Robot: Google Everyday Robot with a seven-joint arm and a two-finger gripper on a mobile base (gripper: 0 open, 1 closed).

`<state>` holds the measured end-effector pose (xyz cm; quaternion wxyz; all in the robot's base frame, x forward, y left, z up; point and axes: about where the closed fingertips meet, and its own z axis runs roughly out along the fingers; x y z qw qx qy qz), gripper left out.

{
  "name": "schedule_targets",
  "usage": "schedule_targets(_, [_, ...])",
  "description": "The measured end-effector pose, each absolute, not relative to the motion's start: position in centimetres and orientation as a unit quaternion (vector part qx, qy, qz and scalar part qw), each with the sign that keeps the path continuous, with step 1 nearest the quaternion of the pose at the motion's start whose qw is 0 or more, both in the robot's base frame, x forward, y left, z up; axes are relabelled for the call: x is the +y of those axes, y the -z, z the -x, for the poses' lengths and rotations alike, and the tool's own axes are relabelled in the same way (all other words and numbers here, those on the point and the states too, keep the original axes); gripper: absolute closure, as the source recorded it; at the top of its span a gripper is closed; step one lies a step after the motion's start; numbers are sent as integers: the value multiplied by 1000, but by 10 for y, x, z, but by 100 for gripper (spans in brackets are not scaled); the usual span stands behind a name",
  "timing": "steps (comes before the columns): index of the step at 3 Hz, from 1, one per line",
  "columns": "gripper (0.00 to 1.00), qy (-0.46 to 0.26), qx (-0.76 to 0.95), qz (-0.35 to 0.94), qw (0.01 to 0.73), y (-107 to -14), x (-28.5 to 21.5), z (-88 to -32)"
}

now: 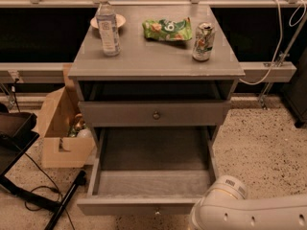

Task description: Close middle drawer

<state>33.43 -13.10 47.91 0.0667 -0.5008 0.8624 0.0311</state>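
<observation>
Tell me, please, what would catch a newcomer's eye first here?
The middle drawer stands pulled far out at the front of the grey cabinet. On its top stand a water bottle, a green snack bag and a can. The white arm fills the lower right corner; its gripper is out of view.

no text can be read on the bottle, bag or can

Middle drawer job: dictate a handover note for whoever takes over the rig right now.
The tool is out of view; only a white arm link shows at lower right, beside the drawer front.
The middle drawer is pulled far out, inside empty, brass knob facing the camera.
Done: nothing visible yet. Left: push its front in until shut.
</observation>
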Motion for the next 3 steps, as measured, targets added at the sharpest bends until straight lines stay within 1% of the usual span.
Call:
schedule_targets(2, [100,-106,833,532,108,-389,-85,-363])
schedule_targets(3, [100,-125,820,544,125,-346,-72,-378])
